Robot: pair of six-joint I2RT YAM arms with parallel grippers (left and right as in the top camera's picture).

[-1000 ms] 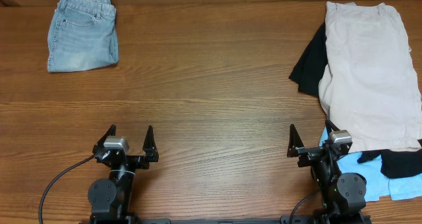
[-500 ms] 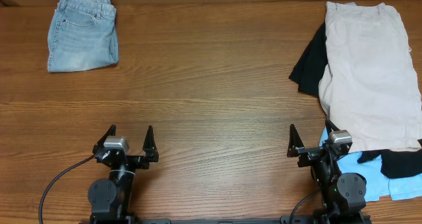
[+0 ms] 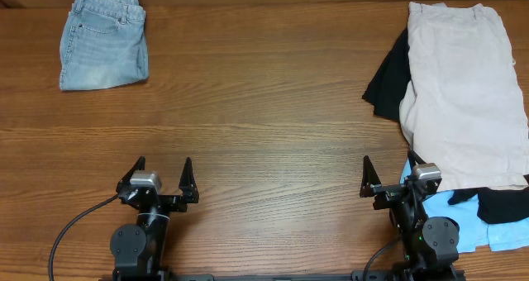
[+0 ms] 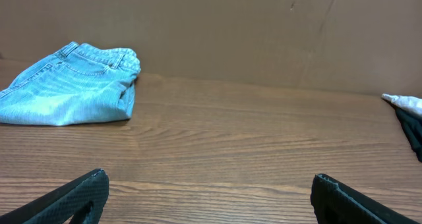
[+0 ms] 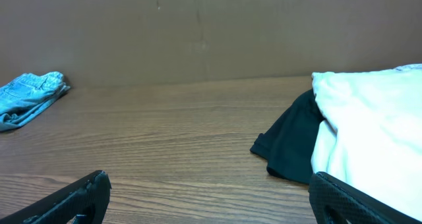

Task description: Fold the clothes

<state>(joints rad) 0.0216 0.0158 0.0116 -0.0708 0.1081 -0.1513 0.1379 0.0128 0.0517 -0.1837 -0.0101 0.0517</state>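
Large pale beige shorts [image 3: 464, 91] lie spread at the table's right side, over a black garment [image 3: 390, 78] and a light-blue cloth [image 3: 475, 223]. Pale-blue denim shorts [image 3: 104, 41] lie folded at the far left corner. My left gripper [image 3: 163, 167] stands open near the front edge, nothing between its fingers. My right gripper [image 3: 388, 165] is open too, its right finger just beside the beige shorts' near hem. The left wrist view shows the denim shorts [image 4: 71, 85]; the right wrist view shows the beige shorts [image 5: 369, 132] and the black garment [image 5: 293, 141].
The wooden table [image 3: 264, 107] runs from the denim shorts to the pile on the right. A brown cardboard wall [image 5: 198, 26] stands behind the table's far edge. A cable [image 3: 70, 227] trails from the left gripper.
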